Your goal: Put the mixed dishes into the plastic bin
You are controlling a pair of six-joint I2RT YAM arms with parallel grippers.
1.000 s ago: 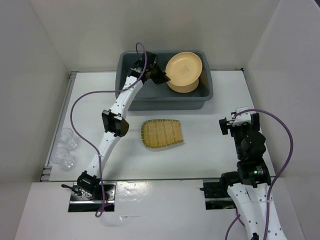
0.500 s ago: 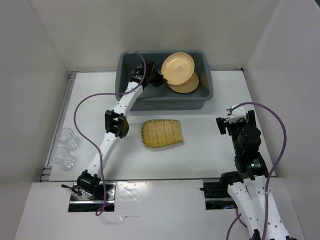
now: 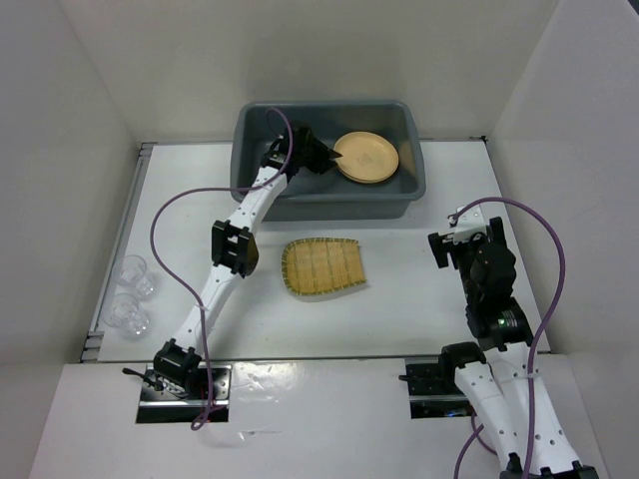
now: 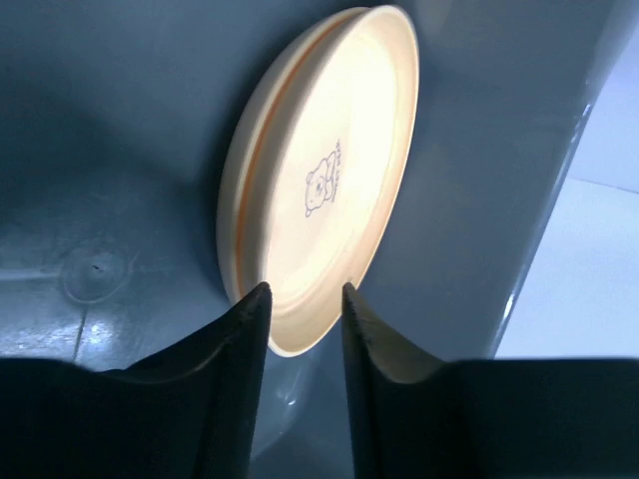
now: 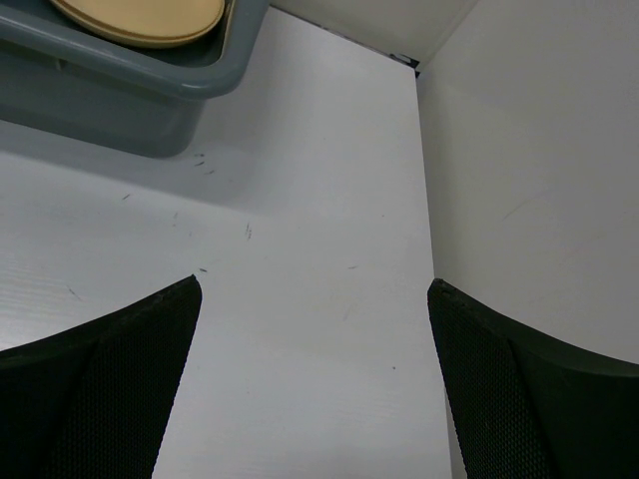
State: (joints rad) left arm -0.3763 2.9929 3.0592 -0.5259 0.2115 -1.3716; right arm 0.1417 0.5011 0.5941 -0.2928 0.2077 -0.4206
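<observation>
At 12 o'clock, a plate [image 4: 329, 190] lay in the plastic bin [image 3: 339, 208].
Left gripper [image 4: 300, 299] sat around its rim, hold unclear; right gripper [image 5: 315, 284] was spread wide. Letting go seemed next.

We log: plastic bin [image 3: 339, 206] dark grey, plain. Plates [image 3: 366, 157] yellow-orange. In left-wrist view they look pale cream, with small bear-like line print at centre and thin orange rim line. Tray [image 3: 321, 267] yellow, ribbed grid pattern. Cups [image 3: 133, 275] at left edge, clear. Cables [image 3: 152, 232] purple. Arms [image 3: 208, 294] white, black joints. Table [image 3: 399, 299] white.
</observation>
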